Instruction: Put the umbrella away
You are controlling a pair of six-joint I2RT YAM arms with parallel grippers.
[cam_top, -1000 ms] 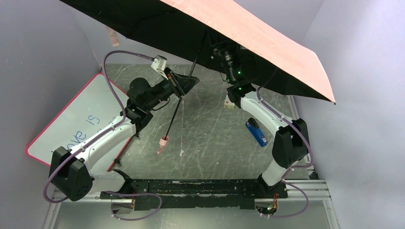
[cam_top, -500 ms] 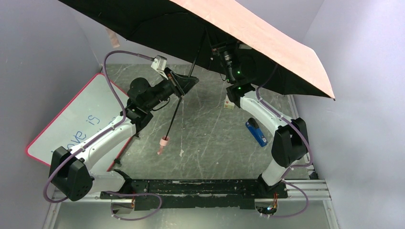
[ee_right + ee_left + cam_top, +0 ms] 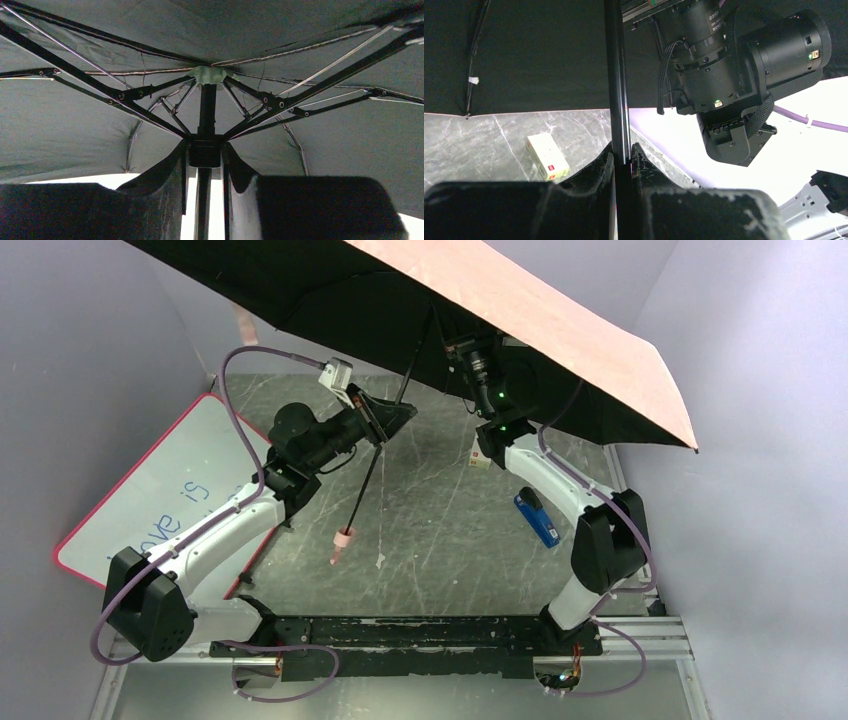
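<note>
While the open black-and-pink compact umbrella (image 3: pixel 520 310) is tilting over the grey bench's (image 3: pixel 430 520) twelve o'clock edge, your left pincer (image 3: pixel 622 150) is pinching its thin shaft (image 3: pixel 365 480), and your right pincer (image 3: pixel 204 146) is squeezing its black runner (image 3: pixel 204 155).

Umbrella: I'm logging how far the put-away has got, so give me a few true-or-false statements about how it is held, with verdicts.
The umbrella is folded shut. False: its canopy is spread open.
The left gripper has its jaws shut on the shaft. True.
The right gripper has its jaws either side of the runner. True.
The pink handle lies on the whiteboard. False: it is apart from the whiteboard, to its right in the top view.
</note>
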